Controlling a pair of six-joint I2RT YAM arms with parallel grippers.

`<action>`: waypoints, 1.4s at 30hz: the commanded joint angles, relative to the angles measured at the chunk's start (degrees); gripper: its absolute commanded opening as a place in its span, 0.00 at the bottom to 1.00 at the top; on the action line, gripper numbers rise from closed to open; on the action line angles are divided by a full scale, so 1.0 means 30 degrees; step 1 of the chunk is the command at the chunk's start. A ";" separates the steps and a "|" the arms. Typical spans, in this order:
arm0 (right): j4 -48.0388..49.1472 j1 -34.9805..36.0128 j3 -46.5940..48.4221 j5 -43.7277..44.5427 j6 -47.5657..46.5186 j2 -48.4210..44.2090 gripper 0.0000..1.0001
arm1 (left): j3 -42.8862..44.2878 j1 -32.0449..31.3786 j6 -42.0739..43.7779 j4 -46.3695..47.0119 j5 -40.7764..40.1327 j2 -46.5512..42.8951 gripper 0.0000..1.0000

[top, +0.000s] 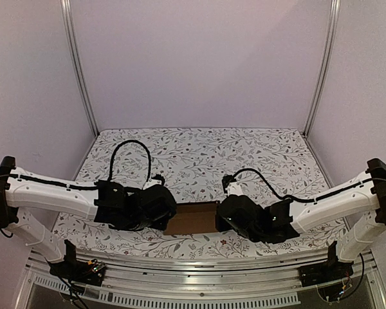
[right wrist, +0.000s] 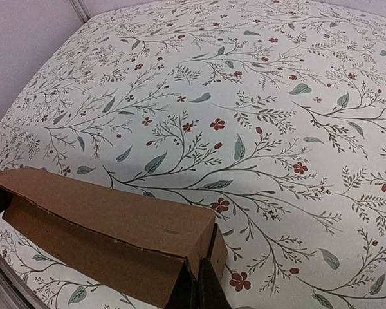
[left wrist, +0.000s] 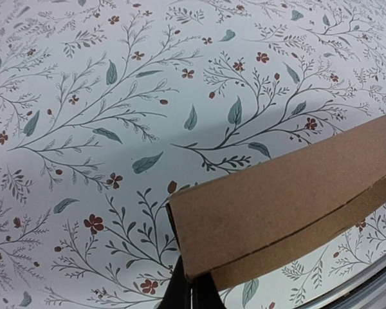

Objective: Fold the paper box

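The left arm [top: 51,196] reaches in from the left side, and the left gripper [top: 169,214] sits low at the near edge of the table. Its two fingers [left wrist: 180,293] are pressed fully together, with no gap between them. In the left wrist view their tips meet right under the near left corner of the paper box [left wrist: 289,193]. I cannot tell whether they pinch any cardboard.

The paper box [top: 194,217] is a plain brown oblong. It lies lengthwise from left to right on the flowered cloth [top: 199,148], near the table's near edge and between the two grippers. It looks partly open, with a gap between its panels along its long side.

At its right end is the right gripper [top: 222,216], also low, and its fingers [right wrist: 209,290] are closed tight as well. In the right wrist view the tips stand against the box's [right wrist: 103,232] right end corner. I cannot tell whether they grip it or only touch it.

The right arm [top: 334,203] stretches away to the right. A black cable [top: 125,151] loops above the left arm, and another cable [top: 257,177] curves over the right one.
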 commanded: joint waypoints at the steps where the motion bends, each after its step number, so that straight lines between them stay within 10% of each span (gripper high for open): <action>1: -0.1034 0.0349 -0.1237 -0.1717 -0.0561 0.0670 0.01 | -0.0084 -0.0576 -0.0533 0.1662 0.0608 0.0252 0.00; 24: -0.1500 0.0373 -0.1574 -0.3104 -0.7379 -0.5793 0.51 | 0.0380 -0.0547 -0.0473 0.1784 -0.0318 0.0828 0.00; 31: -0.2300 -0.0205 0.0486 -0.3218 -0.9442 -0.6435 0.47 | 0.0507 -0.0547 -0.0284 0.1841 -0.0293 0.0970 0.00; 42: -0.0620 -0.0585 0.3520 -0.4481 -0.9952 -0.2083 0.04 | 0.0333 -0.0575 -0.0317 0.2051 -0.0220 0.0993 0.00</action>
